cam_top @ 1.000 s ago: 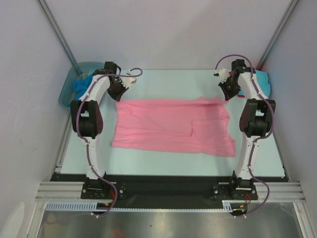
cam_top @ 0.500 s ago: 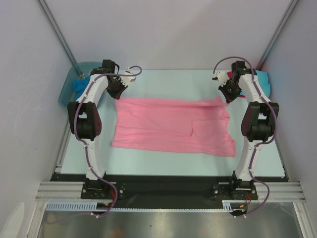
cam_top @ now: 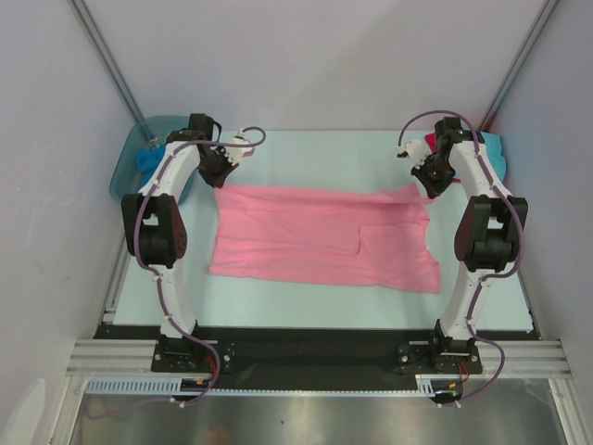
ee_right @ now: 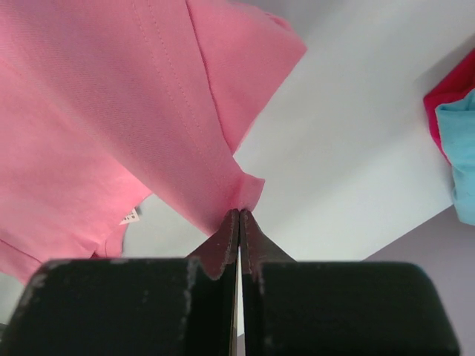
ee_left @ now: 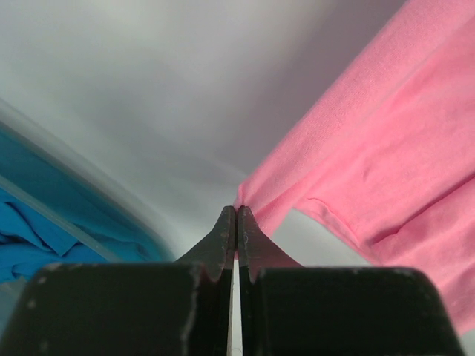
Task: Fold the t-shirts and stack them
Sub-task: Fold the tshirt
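A large light pink t-shirt point(cam_top: 324, 236) lies spread across the middle of the table, folded once. My left gripper point(cam_top: 220, 179) is shut on its far left corner point(ee_left: 249, 194), and my right gripper point(cam_top: 430, 188) is shut on its far right corner point(ee_right: 249, 191). Both corners are pinched at the fingertips and lifted slightly. A turquoise t-shirt point(cam_top: 497, 154) with a red t-shirt point(cam_top: 431, 141) beside it lies at the far right; both show in the right wrist view, turquoise point(ee_right: 462, 141) and red point(ee_right: 453, 89). A brighter blue t-shirt point(cam_top: 148, 159) sits in the tub.
A translucent grey-blue plastic tub point(cam_top: 130, 158) stands at the far left corner, its rim point(ee_left: 89, 174) close to my left fingers. White walls enclose the back and sides. The black rail point(cam_top: 306, 348) with the arm bases runs along the near edge.
Both grippers have risen slightly, pulling the pink shirt's far edge tauter; the right arm has shifted to the right.
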{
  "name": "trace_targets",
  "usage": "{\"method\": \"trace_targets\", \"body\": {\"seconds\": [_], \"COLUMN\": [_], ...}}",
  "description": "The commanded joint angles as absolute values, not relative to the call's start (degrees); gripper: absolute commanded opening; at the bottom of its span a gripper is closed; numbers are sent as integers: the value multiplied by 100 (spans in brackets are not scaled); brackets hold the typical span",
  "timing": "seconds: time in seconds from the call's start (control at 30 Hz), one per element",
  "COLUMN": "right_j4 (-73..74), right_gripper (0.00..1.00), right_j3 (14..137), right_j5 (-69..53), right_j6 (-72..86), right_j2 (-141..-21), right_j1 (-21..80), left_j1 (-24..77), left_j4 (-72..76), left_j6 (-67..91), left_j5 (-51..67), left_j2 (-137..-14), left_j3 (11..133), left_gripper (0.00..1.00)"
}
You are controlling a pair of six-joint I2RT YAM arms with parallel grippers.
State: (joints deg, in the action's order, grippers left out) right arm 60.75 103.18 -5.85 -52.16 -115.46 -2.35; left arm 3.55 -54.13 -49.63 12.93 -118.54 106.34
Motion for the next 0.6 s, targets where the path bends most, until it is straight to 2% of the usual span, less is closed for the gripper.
{"method": "trace_targets", "body": {"seconds": [0.0, 0.23, 0.57], "right_j4": [6336, 6583, 6776], "right_gripper": [0, 0, 0], "right_j3": [10319, 10108, 9405], "right_j5": [-396, -273, -132], "right_j6": [-5423, -5625, -5801], "right_j2": [-11074, -10793, -10293], "right_j1": [-246, -246, -106], "left_j1": [281, 264, 211], "left_j4": [-5274, -5291, -5624], "left_j6": [-5317, -5704, -6117], "left_j5": [1468, 1529, 1529], "left_j2": [-11347, -11092, -11004], "left_j3": [10486, 10020, 9958], "left_gripper": [0, 0, 0]}}
